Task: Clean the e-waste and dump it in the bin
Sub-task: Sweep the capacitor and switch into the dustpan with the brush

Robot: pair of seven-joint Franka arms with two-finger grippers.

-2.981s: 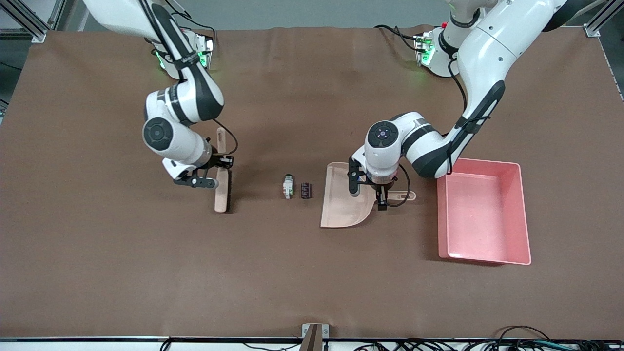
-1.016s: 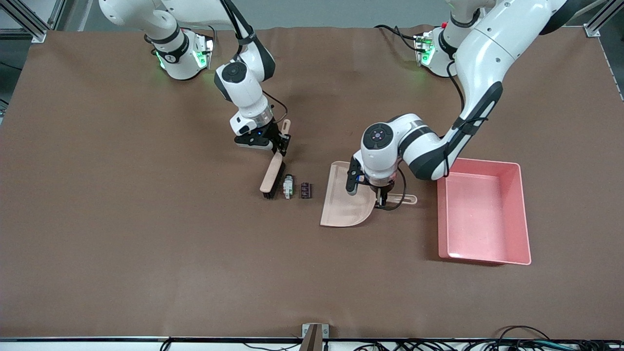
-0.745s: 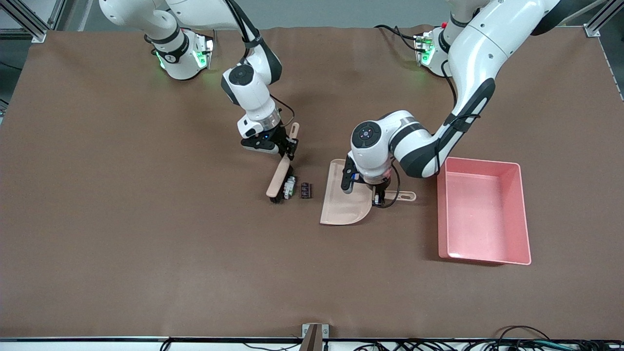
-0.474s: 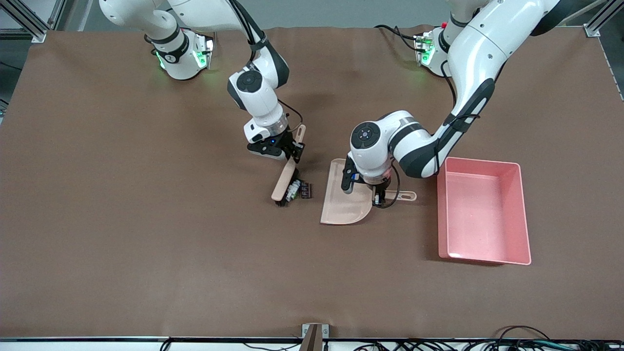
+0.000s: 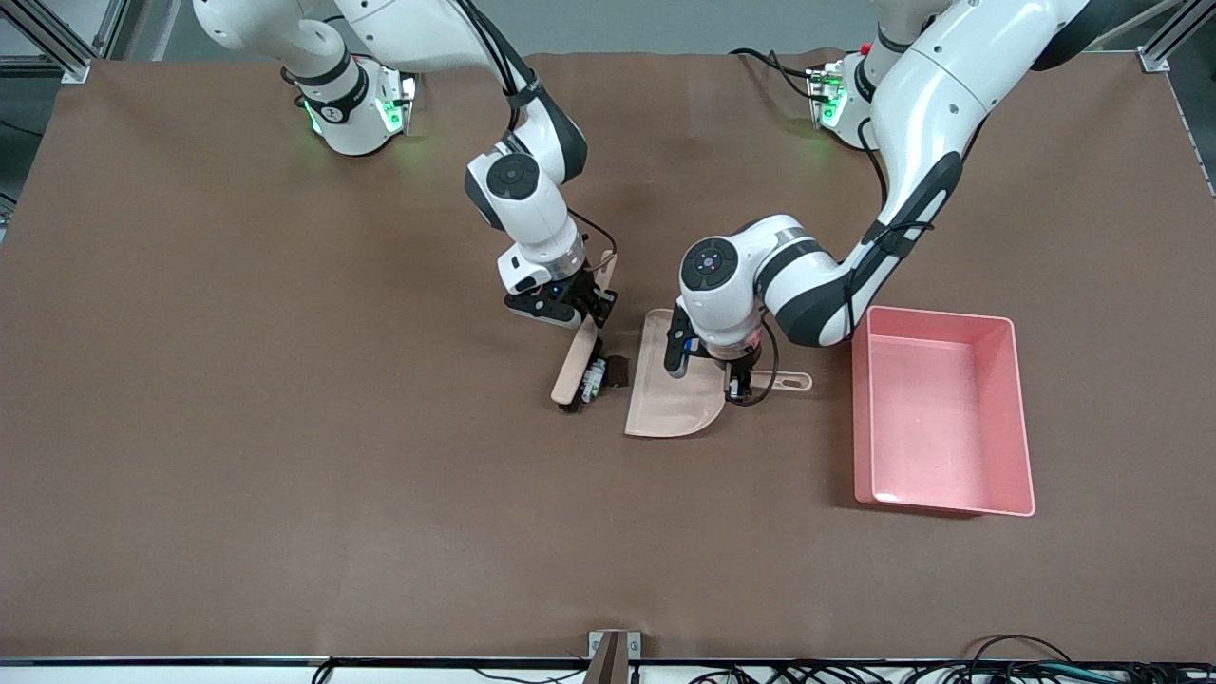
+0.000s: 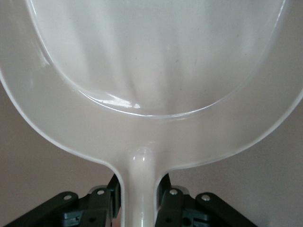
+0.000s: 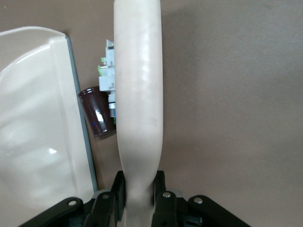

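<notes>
The right gripper pinches the brush by its handle, bristles on the tabletop against the e-waste: a white-green part and a dark cylinder, both just beside the dustpan lip; the left gripper clamps the dustpan's handle, pan flat on the tabletop; the bin sits near, toward the left arm's end. The parts look light, hard and small (the cylinder may roll), so sweeping suits them better than pinching.
</notes>
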